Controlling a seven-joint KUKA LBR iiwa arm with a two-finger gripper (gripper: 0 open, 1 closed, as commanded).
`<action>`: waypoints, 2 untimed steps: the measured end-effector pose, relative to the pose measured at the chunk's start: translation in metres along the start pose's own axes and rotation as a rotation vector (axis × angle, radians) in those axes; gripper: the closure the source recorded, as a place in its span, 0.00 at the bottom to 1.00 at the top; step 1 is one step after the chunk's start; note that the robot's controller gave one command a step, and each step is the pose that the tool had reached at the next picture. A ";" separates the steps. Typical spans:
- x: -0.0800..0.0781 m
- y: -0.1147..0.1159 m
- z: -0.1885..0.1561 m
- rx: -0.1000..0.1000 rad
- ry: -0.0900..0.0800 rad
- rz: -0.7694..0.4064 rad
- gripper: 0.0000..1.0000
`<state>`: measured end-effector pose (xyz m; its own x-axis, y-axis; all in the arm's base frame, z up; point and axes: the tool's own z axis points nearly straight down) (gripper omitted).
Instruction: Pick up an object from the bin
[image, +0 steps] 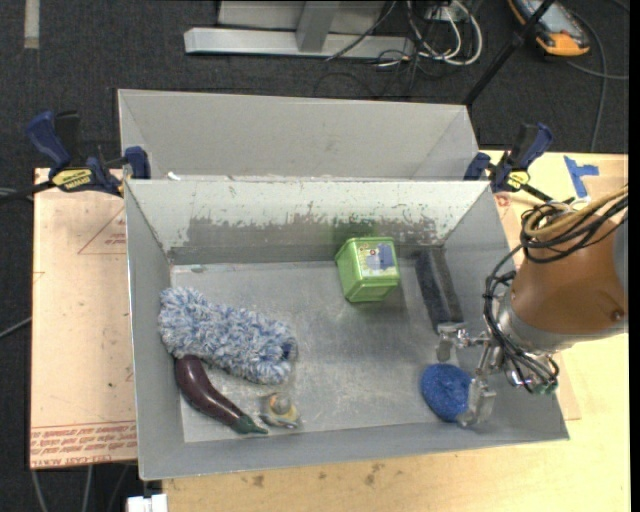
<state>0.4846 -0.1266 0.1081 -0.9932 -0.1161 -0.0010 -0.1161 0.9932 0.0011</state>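
My gripper (464, 374) is low in the bin's front right corner, open. One finger (448, 346) stands just behind a small blue rounded lump (441, 391). The other finger (479, 399) is at the lump's right side. The lump rests on the bin floor, partly between the fingers. A long black comb-like bar (436, 288) lies along the right wall just behind the gripper.
A green box (367, 268) stands at the back middle. A fluffy blue-white duster mitt (225, 335) lies at the left, with a purple toy eggplant (208, 392) and a small pale trinket (281, 408) in front of it. The arm's orange cover hangs over the right rim.
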 end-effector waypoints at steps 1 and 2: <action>0.003 -0.002 0.036 -0.002 0.005 0.355 1.00; 0.003 -0.002 0.036 -0.002 0.005 0.355 1.00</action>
<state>0.4824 -0.1285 0.0718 -0.9718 0.2360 0.0042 0.2360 0.9718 0.0024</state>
